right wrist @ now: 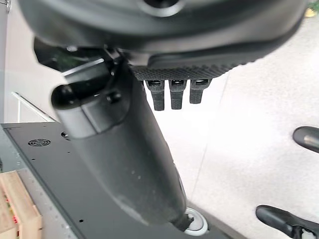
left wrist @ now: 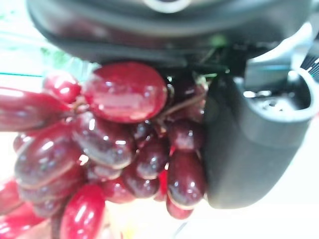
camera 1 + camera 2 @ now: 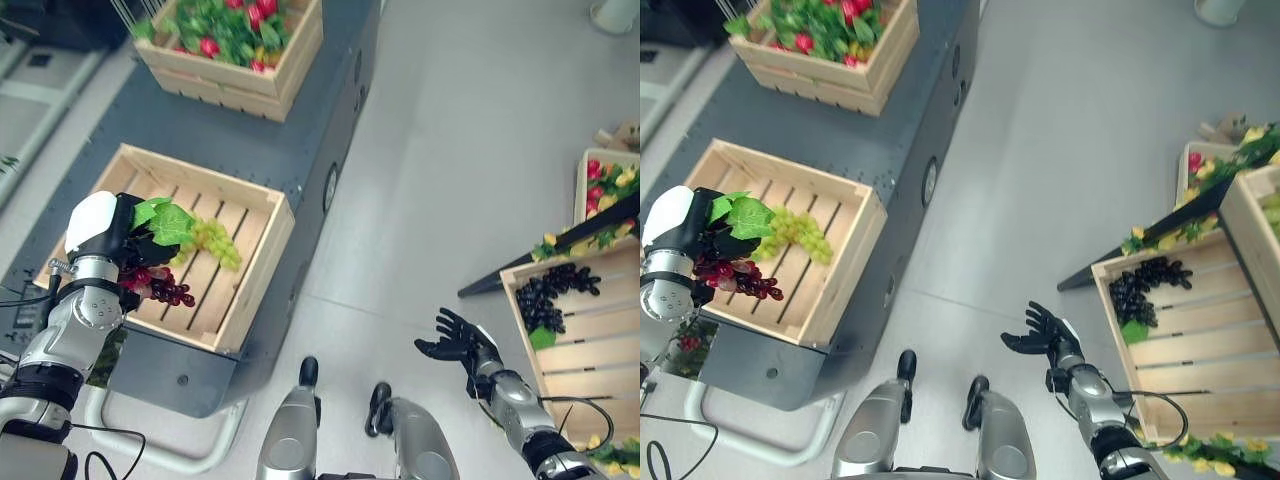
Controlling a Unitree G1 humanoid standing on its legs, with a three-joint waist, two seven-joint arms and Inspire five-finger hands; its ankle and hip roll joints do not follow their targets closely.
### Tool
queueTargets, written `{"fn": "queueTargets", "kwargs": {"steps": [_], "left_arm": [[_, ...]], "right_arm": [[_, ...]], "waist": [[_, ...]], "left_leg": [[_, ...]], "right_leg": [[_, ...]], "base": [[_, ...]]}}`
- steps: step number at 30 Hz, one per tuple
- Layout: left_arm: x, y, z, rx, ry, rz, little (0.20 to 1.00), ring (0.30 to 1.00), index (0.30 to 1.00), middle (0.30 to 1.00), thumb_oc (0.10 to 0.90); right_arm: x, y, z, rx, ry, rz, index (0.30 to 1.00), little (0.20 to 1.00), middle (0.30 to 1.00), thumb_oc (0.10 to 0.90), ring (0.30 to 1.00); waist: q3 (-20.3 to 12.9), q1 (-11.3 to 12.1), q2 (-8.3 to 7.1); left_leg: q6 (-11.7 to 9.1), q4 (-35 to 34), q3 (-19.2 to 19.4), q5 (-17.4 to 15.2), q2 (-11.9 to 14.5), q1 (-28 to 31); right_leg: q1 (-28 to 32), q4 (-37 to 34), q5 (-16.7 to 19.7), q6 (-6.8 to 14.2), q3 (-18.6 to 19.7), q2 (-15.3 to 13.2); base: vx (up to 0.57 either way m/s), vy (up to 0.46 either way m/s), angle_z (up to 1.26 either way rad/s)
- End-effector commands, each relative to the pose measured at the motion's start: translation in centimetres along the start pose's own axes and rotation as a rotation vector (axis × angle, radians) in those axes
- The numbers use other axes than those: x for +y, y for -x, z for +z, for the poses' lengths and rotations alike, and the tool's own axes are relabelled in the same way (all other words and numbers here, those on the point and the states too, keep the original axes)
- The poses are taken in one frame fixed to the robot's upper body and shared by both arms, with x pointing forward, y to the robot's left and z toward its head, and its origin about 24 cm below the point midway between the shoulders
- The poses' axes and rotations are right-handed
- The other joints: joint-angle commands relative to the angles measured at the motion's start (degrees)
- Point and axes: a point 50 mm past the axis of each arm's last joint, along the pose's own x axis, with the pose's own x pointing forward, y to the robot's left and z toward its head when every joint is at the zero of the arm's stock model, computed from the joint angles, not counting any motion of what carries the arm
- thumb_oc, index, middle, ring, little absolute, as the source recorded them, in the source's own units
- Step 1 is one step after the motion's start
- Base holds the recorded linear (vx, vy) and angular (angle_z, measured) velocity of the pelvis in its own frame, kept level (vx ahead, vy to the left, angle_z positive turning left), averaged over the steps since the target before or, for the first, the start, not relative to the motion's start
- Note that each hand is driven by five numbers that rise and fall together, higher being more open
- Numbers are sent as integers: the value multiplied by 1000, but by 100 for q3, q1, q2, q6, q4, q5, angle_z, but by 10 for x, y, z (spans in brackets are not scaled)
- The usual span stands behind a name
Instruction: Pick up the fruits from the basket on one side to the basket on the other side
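Observation:
My left hand [image 3: 110,235] is shut on a bunch of red grapes [image 3: 160,287] with green leaves [image 3: 165,222], held over the left side of the wooden crate [image 3: 262,262] on the grey platform. The left wrist view has the red grapes [image 2: 114,149] pressed against the palm with the thumb [image 2: 249,139] curled beside them. Green grapes [image 3: 215,242] lie on the crate's slats just right of that hand. My right hand [image 3: 455,340] hangs open over the floor, apart from everything. A bunch of black grapes [image 3: 545,292] lies in the crate on the right [image 3: 590,345].
A second crate [image 3: 240,45] of red fruit and leaves stands further back on the grey platform [image 3: 330,130]. More crates with mixed fruit [image 3: 605,190] sit at the far right. Bare grey floor [image 3: 450,150] lies between the two sides.

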Motion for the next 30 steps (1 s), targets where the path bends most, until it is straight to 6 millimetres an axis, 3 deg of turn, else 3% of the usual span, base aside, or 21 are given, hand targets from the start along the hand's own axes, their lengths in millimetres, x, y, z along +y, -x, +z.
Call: {"fn": "queueTargets", "kwargs": {"steps": [1,9,13,19,23,30], "left_arm": [[53,-5,5,-57,-17,243,300,300,300,300,400],[55,-9,23,-123,174,181,300,300,300,300,400],[57,-11,35,-155,284,128,300,300,300,300,400],[59,-14,66,-274,380,19,300,300,300,300,400],[61,-17,93,-374,447,-66,300,300,300,300,400],[51,-18,118,-456,507,-201,300,300,300,300,400]], "right_arm": [[-15,8,1,-39,35,-10,900,900,900,800,900],[11,11,-7,-60,4,77,900,900,900,800,900],[26,12,2,-113,-8,131,900,900,900,800,900],[53,16,35,-282,-11,218,900,900,900,800,900],[61,20,62,-402,2,288,900,900,900,800,900],[68,32,116,-592,50,394,900,900,900,800,900]], "waist": [[-1007,-154,205],[-1528,-154,231],[-1686,-181,229],[-1828,-259,235],[-1912,-301,221],[-1973,-388,204]], "left_leg": [[276,-290,-29,-14,-419,331],[233,-1085,-146,265,-423,778],[252,-1285,-192,291,-469,889],[255,-1391,-166,267,-488,894],[252,-1391,-143,263,-486,870],[245,-1391,0,212,-429,952]], "right_leg": [[467,-1209,1162,-33,191,15],[898,-1933,1503,113,246,20],[975,-2208,1665,195,319,9],[1017,-2508,1889,308,318,-29],[976,-2556,1951,367,340,-52],[1015,-2605,1970,384,412,-50]], "base": [[134,-41,5],[92,-54,2],[42,-65,0],[-9,-57,1],[-25,-57,1],[2,-42,-3]]}}
